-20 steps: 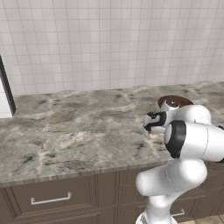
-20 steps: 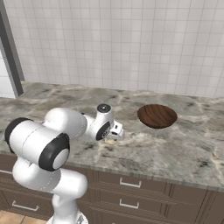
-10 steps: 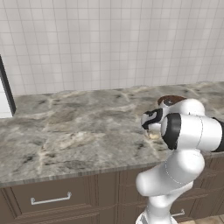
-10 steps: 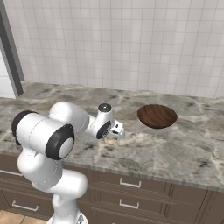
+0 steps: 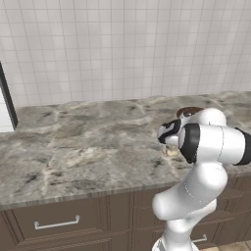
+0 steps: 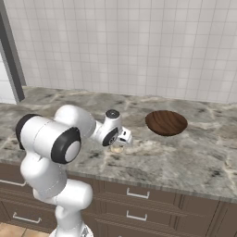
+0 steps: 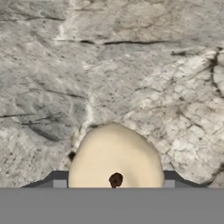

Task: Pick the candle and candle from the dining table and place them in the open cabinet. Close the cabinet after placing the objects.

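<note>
Fingers (image 7: 113,184) straddling cream candle (image 7: 114,157) near worktop (image 5: 88,142) front edge; grip state untellable. Risk: off-centre closing tipping stubby candle, nudging it toward edge.

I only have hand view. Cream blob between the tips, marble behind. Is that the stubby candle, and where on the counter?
Observer: Yes, the cream candle. It sits near the front edge of the dining table, under the hand.
Operator: Anything close by?
Observer: A brown bowl sits further back on the stone, apart from the candle.
Operator: Hand shut on it?
Observer: Cannot tell. The hand view shows the candle between the tips, but contact is hidden.
</note>
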